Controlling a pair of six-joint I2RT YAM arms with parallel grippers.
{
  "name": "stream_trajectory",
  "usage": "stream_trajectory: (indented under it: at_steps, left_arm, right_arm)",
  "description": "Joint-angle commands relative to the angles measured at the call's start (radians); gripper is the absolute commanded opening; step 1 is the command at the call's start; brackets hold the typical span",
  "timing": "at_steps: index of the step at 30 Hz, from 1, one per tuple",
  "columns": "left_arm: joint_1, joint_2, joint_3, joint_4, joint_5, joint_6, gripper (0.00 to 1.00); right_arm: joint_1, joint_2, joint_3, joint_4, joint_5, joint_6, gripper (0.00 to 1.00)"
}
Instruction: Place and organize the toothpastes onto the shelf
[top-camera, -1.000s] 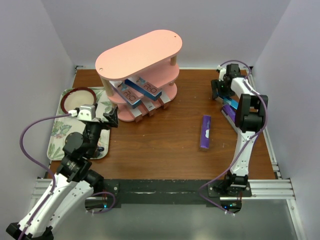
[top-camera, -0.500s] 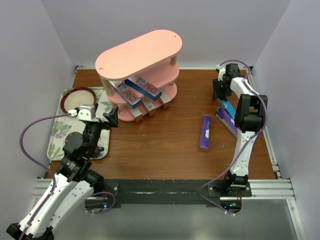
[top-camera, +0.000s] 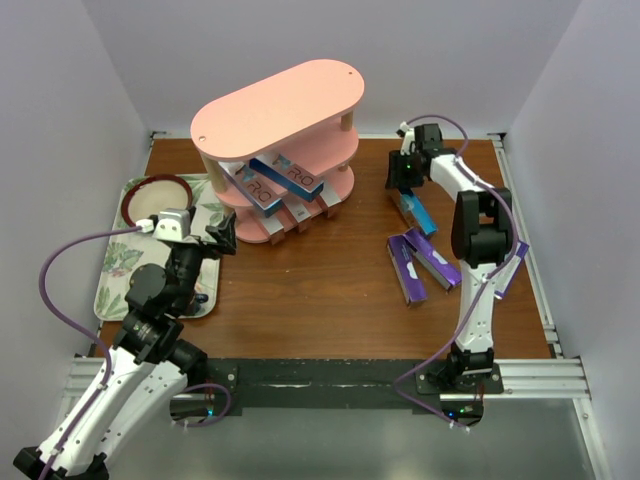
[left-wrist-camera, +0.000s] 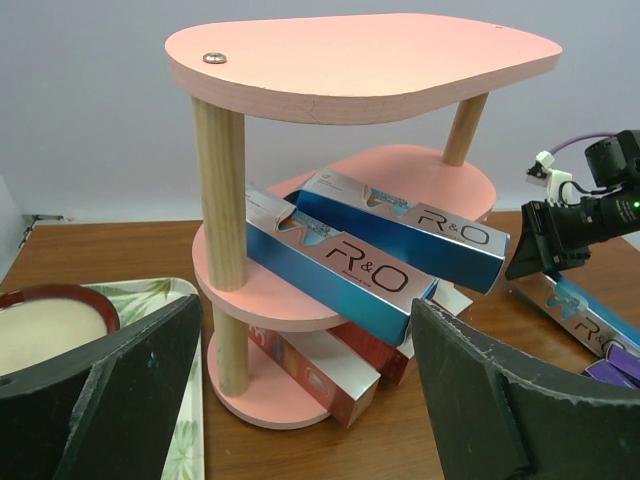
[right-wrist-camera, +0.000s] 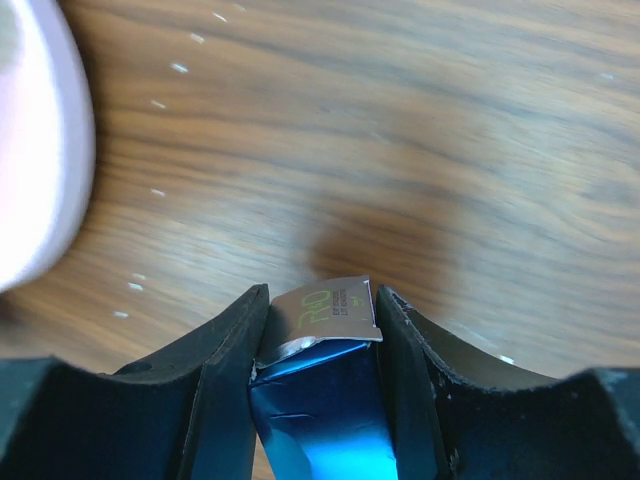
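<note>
Right pincer (right-wrist-camera: 320, 297) moved left, clamping blue toothpaste (right-wrist-camera: 318, 420)

The left arm (top-camera: 140, 345) is folded at the elbow, with the left gripper (top-camera: 221, 237) spread wide. The right arm (top-camera: 482, 232) reaches far forward, and the right gripper (top-camera: 403, 182) is clamped on the end of a blue toothpaste box (right-wrist-camera: 318, 410).

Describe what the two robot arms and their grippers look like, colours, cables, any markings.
Both the left arm and right arm have white links with black joints. A purple cable loops along each one. The left gripper and right gripper have matte black, wedge-shaped fingers. A pale grey camera box sits on the left wrist. No lettering shows.
</note>
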Motion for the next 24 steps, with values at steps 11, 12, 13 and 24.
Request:
stream_trajectory:
  at_steps: [11, 12, 13, 24]
  left_arm:
    - [0.008, 0.005, 0.021, 0.025, 0.020, -0.014, 0.90]
    - [0.008, 0.009, 0.022, 0.027, 0.023, -0.014, 0.90]
    - [0.009, 0.009, 0.022, 0.027, 0.029, -0.014, 0.90]
    - [0.011, 0.035, 0.021, 0.043, 0.144, -0.011, 0.90]
  right_arm:
    - [-0.059, -0.182, -0.075, 0.206, -0.118, 0.300, 0.24]
    - [-0.072, -0.199, -0.089, 0.235, -0.122, 0.326, 0.23]
    - [-0.076, -0.231, -0.100, 0.243, -0.126, 0.336, 0.23]
    - [-0.098, -0.446, -0.275, 0.355, -0.216, 0.448, 0.21]
